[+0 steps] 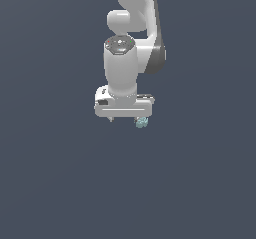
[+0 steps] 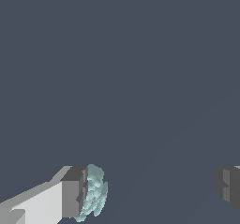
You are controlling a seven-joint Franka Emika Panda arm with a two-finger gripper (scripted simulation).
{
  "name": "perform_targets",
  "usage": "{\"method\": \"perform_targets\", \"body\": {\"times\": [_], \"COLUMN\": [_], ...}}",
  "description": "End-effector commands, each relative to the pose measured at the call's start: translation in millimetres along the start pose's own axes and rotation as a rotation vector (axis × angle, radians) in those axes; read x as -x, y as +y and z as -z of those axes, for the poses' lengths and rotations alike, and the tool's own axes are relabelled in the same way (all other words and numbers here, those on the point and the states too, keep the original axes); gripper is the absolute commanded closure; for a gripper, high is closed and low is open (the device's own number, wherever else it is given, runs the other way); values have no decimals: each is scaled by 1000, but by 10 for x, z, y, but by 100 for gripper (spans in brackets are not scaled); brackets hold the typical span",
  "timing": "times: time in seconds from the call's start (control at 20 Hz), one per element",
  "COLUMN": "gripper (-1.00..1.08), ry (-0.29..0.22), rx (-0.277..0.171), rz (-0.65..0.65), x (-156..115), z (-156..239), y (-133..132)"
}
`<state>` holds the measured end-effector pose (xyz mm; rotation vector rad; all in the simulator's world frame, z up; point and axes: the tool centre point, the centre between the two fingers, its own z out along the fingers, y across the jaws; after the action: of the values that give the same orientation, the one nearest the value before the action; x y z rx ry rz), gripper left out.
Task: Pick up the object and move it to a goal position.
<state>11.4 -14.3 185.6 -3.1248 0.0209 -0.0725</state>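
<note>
**Teal lump at one finger of a spread pincer**

Plain slate-grey ground fills both views. The white arm [image 1: 131,43] reaches straight down, its pincer [image 1: 126,118] spread wide — the object [image 2: 95,191], a bumpy teal lump, sits against one finger pad [image 2: 73,192], the other pad well apart.

Light was even and flat in both views, with no cast shadows on the slate-blue ground. The white arm [image 1: 131,13] shaded softly toward its underside. Edges looked slightly soft, perhaps from low resolution.
</note>
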Motion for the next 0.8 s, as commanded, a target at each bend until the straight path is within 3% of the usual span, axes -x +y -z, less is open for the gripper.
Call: {"method": "perform_targets", "body": {"times": [0.0,0.4,0.75], "gripper": [-92,-92,-92], "ry": [0,-35,-35], "rx": [0,5,6], "rz": [0,24,36], "x": [0,79,109], "z": [0,-95,-132], "y": [0,62,23]}}
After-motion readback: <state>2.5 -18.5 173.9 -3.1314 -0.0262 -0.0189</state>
